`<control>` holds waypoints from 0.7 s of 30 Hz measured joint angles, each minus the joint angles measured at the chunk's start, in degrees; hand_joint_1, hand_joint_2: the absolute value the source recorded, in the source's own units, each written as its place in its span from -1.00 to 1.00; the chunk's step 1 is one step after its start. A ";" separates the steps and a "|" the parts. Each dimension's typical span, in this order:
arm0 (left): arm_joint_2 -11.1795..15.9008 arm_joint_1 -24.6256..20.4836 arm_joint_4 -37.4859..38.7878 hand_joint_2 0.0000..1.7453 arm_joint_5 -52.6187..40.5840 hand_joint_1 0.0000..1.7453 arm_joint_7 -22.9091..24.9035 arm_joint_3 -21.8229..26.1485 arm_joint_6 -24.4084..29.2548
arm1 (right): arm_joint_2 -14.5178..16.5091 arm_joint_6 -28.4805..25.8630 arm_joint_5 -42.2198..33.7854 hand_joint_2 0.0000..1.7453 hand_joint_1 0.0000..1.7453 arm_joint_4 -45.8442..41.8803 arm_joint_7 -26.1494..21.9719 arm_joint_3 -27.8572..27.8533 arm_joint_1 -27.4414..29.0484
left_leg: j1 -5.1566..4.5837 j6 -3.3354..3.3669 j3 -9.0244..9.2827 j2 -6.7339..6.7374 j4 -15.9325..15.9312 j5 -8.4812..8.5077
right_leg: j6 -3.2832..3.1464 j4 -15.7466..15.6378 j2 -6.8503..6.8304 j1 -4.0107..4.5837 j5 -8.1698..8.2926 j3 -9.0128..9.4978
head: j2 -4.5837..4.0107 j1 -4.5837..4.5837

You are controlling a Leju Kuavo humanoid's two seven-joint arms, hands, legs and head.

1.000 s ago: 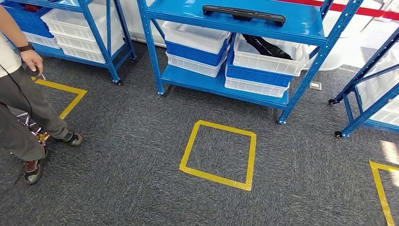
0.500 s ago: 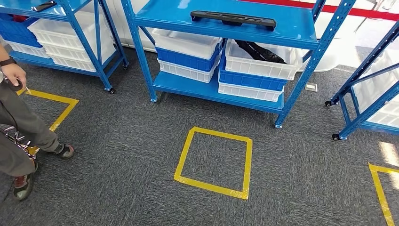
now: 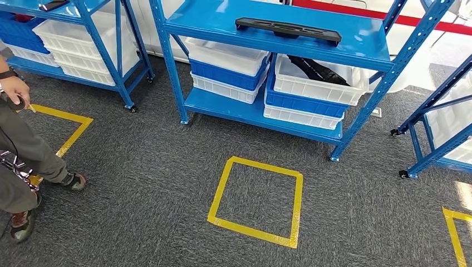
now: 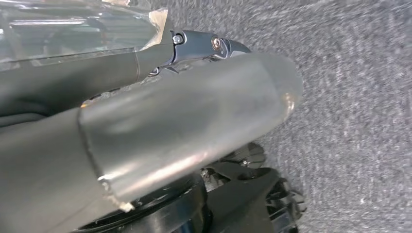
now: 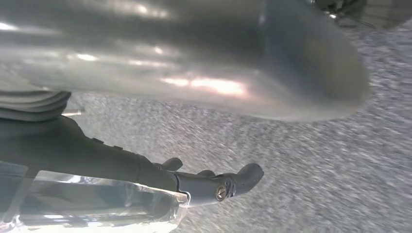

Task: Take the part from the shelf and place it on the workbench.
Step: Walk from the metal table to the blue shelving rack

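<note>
Since the blue shelf (image 3: 356,41) dominates the head view, I log it first: the part (image 3: 288,30), a long, flat black bar with a raised middle, lies loose on its top deck, near the front edge, well apart from both hands. It looks like moulded plastic, so I judge it stiff, fairly light, and a little slick. Given its length I'd grip it at the thicker centre section to keep it level, or near both ends with two hands. Below it sit white and blue bins (image 3: 228,67), and a yellow tape square (image 3: 257,193) marks the carpet in front. The wrist views add what the head view lacks: the left hand (image 4: 194,116) and right hand (image 5: 214,187) hang over carpet, holding nothing. I cannot tell whether either is clenched or released.
</note>
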 joint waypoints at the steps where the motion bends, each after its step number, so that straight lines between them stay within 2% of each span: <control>1: -0.01 0.00 0.01 -1.00 -0.05 -1.00 0.00 0.00 0.01 | -0.01 0.00 0.01 -1.00 -1.00 0.00 0.00 0.00 0.00 | -0.09 -0.40 0.40 -0.02 0.06 -0.32 | -0.72 -1.10 -0.13 0.17 1.06 0.24 | 0.00 -0.02; 3: -0.04 -0.06 0.01 -1.00 -0.12 -1.00 0.01 0.00 0.01 | -0.02 0.00 0.03 -1.00 -1.00 0.00 0.02 0.01 -0.02 | -0.13 -1.06 1.19 0.08 0.38 -0.60 | -2.04 -1.56 -0.05 0.11 1.29 1.27 | 0.00 -0.02; 4: -0.04 -0.11 0.01 -1.00 -0.16 -1.00 0.01 -0.01 0.01 | -0.03 0.00 0.03 -1.00 -1.00 0.00 0.03 0.01 -0.02 | -0.08 -1.27 1.15 0.19 1.36 -0.57 | -2.52 -1.83 0.01 -0.21 1.44 1.91 | 0.00 -0.03; 5: -0.06 -0.18 0.01 -1.00 -0.20 -1.00 0.01 -0.01 0.01 | -0.05 0.00 0.03 -1.00 -1.00 0.00 0.04 0.02 -0.07 | 0.00 -1.47 0.38 0.33 3.17 -0.76 | -2.90 -1.96 0.04 -0.46 1.35 2.70 | 0.00 -0.07; 6: -0.05 -0.25 0.01 -1.00 -0.26 -1.00 0.01 -0.02 0.01 | -0.09 0.00 0.03 -1.00 -1.00 0.00 0.04 0.02 -0.15 | 0.10 -1.72 -1.23 0.47 6.02 -1.23 | -3.25 -2.08 0.05 -0.63 1.18 3.25 | 0.00 -0.14; 7: -0.06 -0.29 0.01 -1.00 -0.31 -1.00 0.01 -0.03 0.01 | -0.14 0.00 0.03 -1.00 -1.00 0.00 0.04 0.02 -0.21 | 0.14 -1.99 -3.58 0.61 9.62 -2.33 | -3.60 -2.11 0.03 -0.61 0.95 3.52 | 0.00 -0.15; 9: -0.04 -0.20 0.01 -1.00 -0.36 -1.00 0.03 -0.03 0.00 | -0.20 0.00 0.03 -1.00 -1.00 0.00 0.04 0.02 -0.27 | 0.26 -2.53 -8.41 0.79 15.34 -5.58 | -4.00 -2.11 0.13 -0.57 0.31 4.02 | 0.00 -0.17; 10: -0.03 -0.13 0.01 -1.00 -0.36 -1.00 0.04 -0.03 -0.01 | -0.20 0.00 0.03 -1.00 -1.00 0.00 0.04 0.02 -0.22 | 0.31 -2.69 -9.95 0.87 16.09 -6.48 | -4.03 -2.11 0.22 -0.56 -0.06 4.39 | 0.00 -0.19; 11: -0.02 -0.08 0.01 -1.00 -0.36 -1.00 0.04 -0.02 -0.01 | -0.17 0.00 0.03 -1.00 -1.00 0.00 0.04 0.02 -0.16 | 0.36 -2.69 -10.47 0.94 14.90 -5.92 | -3.93 -2.11 0.31 -0.56 -0.46 4.86 | 0.00 -0.21; 12: 0.02 -0.07 0.01 -1.00 -0.36 -1.00 0.04 -0.02 -0.01 | -0.13 0.00 0.03 -1.00 -1.00 0.00 0.04 0.02 -0.09 | 0.37 -2.51 -10.10 1.01 12.06 -3.83 | -3.81 -2.12 0.37 -0.54 -0.87 5.40 | 0.00 -0.21; 13: 0.08 -0.07 0.01 -1.00 -0.36 -1.00 0.04 -0.02 -0.01 | -0.06 0.00 0.03 -1.00 -1.00 0.01 0.04 0.02 -0.05 | 0.29 -2.09 -9.15 1.13 8.28 -0.67 | -3.65 -2.15 0.40 -0.54 -1.30 5.80 | 0.00 -0.21; 14: 0.17 -0.07 0.01 -1.00 -0.36 -1.00 0.04 -0.02 0.00 | 0.04 0.00 0.03 -1.00 -1.00 0.01 0.04 0.02 -0.07 | 0.10 -1.61 -8.36 1.12 5.14 1.55 | -3.40 -2.16 0.46 -0.40 -1.75 6.27 | 0.00 -0.16; 15: 0.27 -0.08 0.01 -1.00 -0.36 -1.00 0.04 -0.02 0.00 | 0.11 0.00 0.03 -1.00 -1.00 0.02 0.04 0.02 -0.14 | -0.10 -1.09 -7.77 0.95 3.00 2.41 | -3.10 -2.21 0.52 -0.30 -2.23 6.49 | 0.00 -0.14; 16: 0.34 -0.06 0.01 -1.00 -0.36 -1.00 0.05 -0.02 0.00 | 0.15 0.00 0.03 -1.00 -1.00 0.02 0.04 0.02 -0.21 | -0.30 -0.61 -7.48 0.75 1.92 2.33 | -2.70 -2.17 0.59 -0.18 -2.43 6.87 | 0.00 -0.13; 17: 0.38 -0.05 0.01 -1.00 -0.36 -1.00 0.05 -0.02 0.00 | 0.17 0.00 0.05 -1.00 -1.00 0.02 0.04 0.03 -0.27 | -0.49 -0.21 -7.38 0.44 1.70 1.39 | -2.08 -1.89 0.67 0.00 -2.28 7.28 | 0.00 -0.14; 18: 0.40 -0.04 -0.01 -1.00 -0.36 -1.00 0.06 -0.02 0.00 | 0.21 0.00 0.07 -1.00 -1.00 0.02 0.03 0.04 -0.32 | -0.55 0.33 -6.64 0.20 1.28 1.24 | -1.49 -1.66 0.66 0.12 -2.16 7.51 | 0.00 -0.16; 20: 0.40 0.04 -0.01 -1.00 -0.34 -1.00 0.06 -0.01 0.01 | 0.21 0.01 0.13 -1.00 -1.00 0.03 0.01 0.07 -0.33 | -0.66 1.69 -4.81 0.32 0.24 2.88 | -0.67 -0.47 0.57 0.16 -2.72 7.96 | 0.00 -0.03; 21: 0.38 0.04 -0.02 -1.00 -0.33 -1.00 0.06 -0.01 0.01 | 0.22 0.02 0.14 -1.00 -1.00 0.04 0.01 0.08 -0.38 | -0.68 2.24 -3.91 0.50 -0.01 3.44 | -0.62 0.83 0.52 -0.02 -3.85 7.50 | 0.00 0.09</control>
